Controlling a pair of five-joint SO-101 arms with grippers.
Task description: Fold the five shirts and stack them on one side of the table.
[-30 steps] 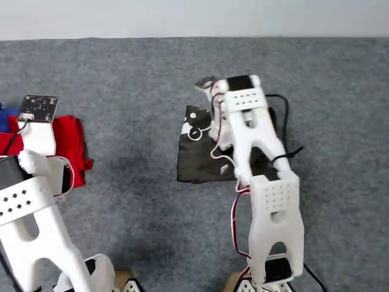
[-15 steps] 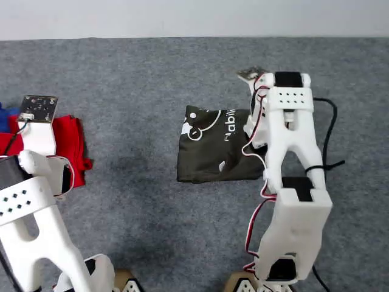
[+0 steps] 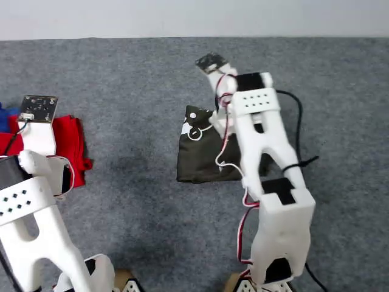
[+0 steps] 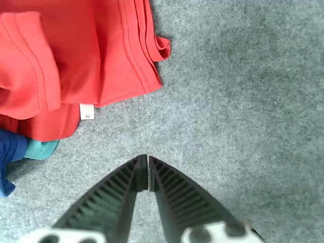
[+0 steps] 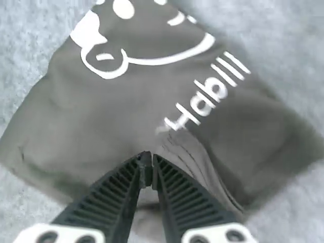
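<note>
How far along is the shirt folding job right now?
Done: the red shirt lies folded at the table's side, over a blue shirt and a teal shirt. In hand: the black shirt sits folded mid-table, the right end effector shut just over it. Left: moving the black shirt onto that stack; the left end effector hovers shut beside the red shirt.

The table (image 3: 134, 79) is looking rough and felt-like; the black shirt (image 5: 101, 116) and red shirt (image 4: 76, 55) are showing matt cloth, the right gripper (image 5: 147, 159) ribbed plastic.
</note>
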